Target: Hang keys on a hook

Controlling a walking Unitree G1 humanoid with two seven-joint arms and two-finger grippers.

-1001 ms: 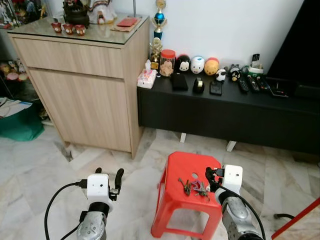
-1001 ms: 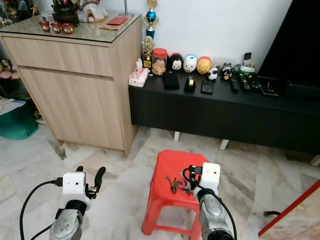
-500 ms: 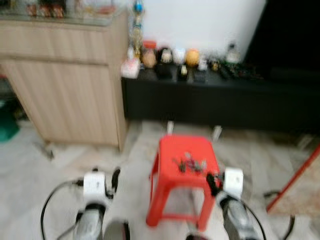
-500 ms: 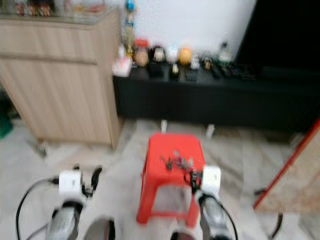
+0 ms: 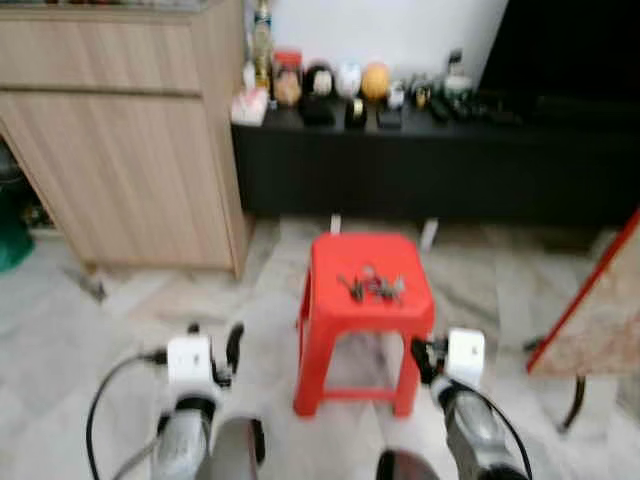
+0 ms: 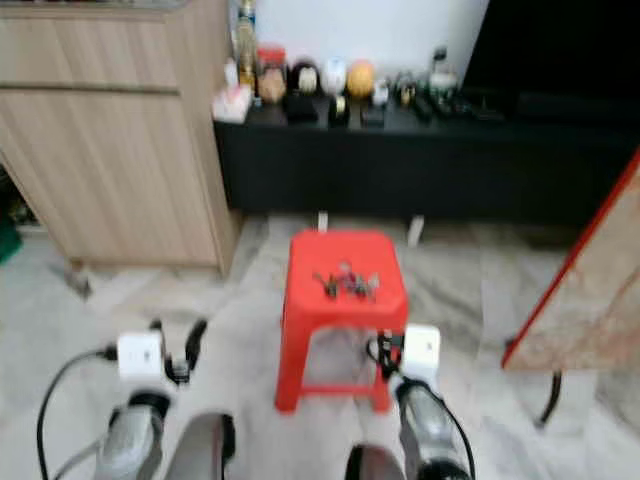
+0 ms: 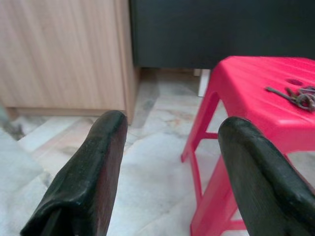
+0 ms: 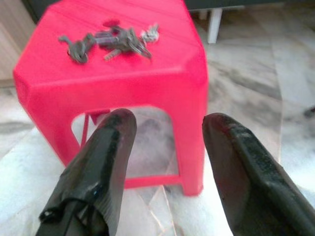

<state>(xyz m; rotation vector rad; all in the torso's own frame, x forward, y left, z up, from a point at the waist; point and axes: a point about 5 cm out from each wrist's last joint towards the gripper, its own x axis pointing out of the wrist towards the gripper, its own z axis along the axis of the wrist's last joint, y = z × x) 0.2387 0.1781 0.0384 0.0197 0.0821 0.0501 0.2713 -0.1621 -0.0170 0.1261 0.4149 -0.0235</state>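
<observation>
A bunch of keys (image 5: 370, 287) lies on top of a red plastic stool (image 5: 330, 330) on the marble floor in front of me. My right gripper (image 8: 167, 120) is open and empty, low before the stool's near edge, with the keys (image 8: 110, 39) beyond its fingertips. My left gripper (image 7: 170, 128) is also open and empty. It hovers over the floor to the left of the stool (image 7: 256, 93). In the eye views both grippers sit at the bottom, the left gripper (image 5: 215, 338) and the right gripper (image 5: 422, 352). The eye views are blurred.
A light wooden cabinet (image 5: 130, 150) stands at the left. A low black bench (image 5: 430, 165) with figurines and remotes runs along the back wall. A red-edged board (image 5: 590, 310) leans at the right. Marble floor (image 5: 120, 300) surrounds the stool.
The whole view has shifted, so the camera moved back. The stool and keys now lie farther ahead. My right gripper was over the stool top by the keys and is now short of its front edge.
</observation>
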